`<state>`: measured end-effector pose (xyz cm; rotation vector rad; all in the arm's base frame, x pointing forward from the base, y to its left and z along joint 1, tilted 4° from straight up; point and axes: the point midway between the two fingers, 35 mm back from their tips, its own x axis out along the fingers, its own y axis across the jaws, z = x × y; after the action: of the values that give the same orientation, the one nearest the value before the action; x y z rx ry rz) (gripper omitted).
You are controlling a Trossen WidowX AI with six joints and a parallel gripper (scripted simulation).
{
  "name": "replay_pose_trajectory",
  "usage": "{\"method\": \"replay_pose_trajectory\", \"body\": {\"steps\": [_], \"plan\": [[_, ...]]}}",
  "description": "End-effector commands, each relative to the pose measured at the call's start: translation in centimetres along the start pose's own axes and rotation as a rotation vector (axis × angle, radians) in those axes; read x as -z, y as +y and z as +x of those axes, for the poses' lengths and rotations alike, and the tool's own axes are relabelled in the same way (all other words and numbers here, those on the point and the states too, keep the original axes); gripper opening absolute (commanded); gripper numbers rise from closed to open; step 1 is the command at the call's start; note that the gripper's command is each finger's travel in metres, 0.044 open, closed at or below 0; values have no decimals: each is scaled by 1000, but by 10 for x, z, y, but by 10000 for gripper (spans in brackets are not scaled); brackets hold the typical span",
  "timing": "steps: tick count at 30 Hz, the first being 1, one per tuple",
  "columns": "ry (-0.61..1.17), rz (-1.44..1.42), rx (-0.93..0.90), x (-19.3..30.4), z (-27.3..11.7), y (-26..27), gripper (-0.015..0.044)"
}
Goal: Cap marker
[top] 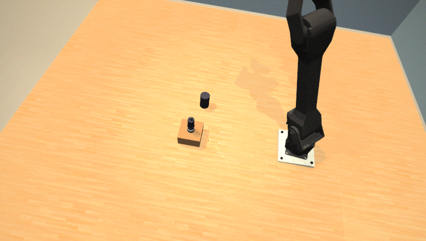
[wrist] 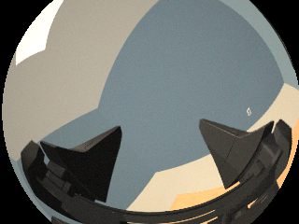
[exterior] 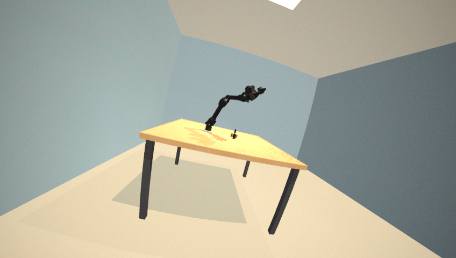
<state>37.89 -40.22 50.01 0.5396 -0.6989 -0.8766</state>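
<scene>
Looking at this, you're at the very first step: nothing's been picked up. The short dark cylindrical cap [top: 204,100] stands on the pale wooden table [top: 89,149], just beyond the small brown wooden holder block [top: 190,137], close to it but not touching. The black marker [top: 190,124] stands upright in the block, tip bare. Your black arm [top: 307,74] is reared up from its metal base plate [top: 296,155] on the right, and the black parallel-jaw gripper [wrist: 160,146] is high in the air, pointed at the wall, fingers spread wide with nothing between them. Next move, I'd say: swing the wrist down and left over the cap, come straight down around it, and grip it square so it doesn't tip. Keep it upright, since you'll need it lined up over the marker afterwards.
</scene>
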Motion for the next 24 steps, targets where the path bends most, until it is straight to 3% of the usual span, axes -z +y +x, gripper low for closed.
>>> {"method": "replay_pose_trajectory", "body": {"steps": [1,6,13,18,24], "plan": [[10,-14,3,3,-1,0,374],[285,-393,22,71,-26,-7,251],[750,-980,-132,166,-98,-28,251],[1074,-1346,-388,213,-169,-48,251],[1411,-1666,-851,240,-264,-72,251]]}}
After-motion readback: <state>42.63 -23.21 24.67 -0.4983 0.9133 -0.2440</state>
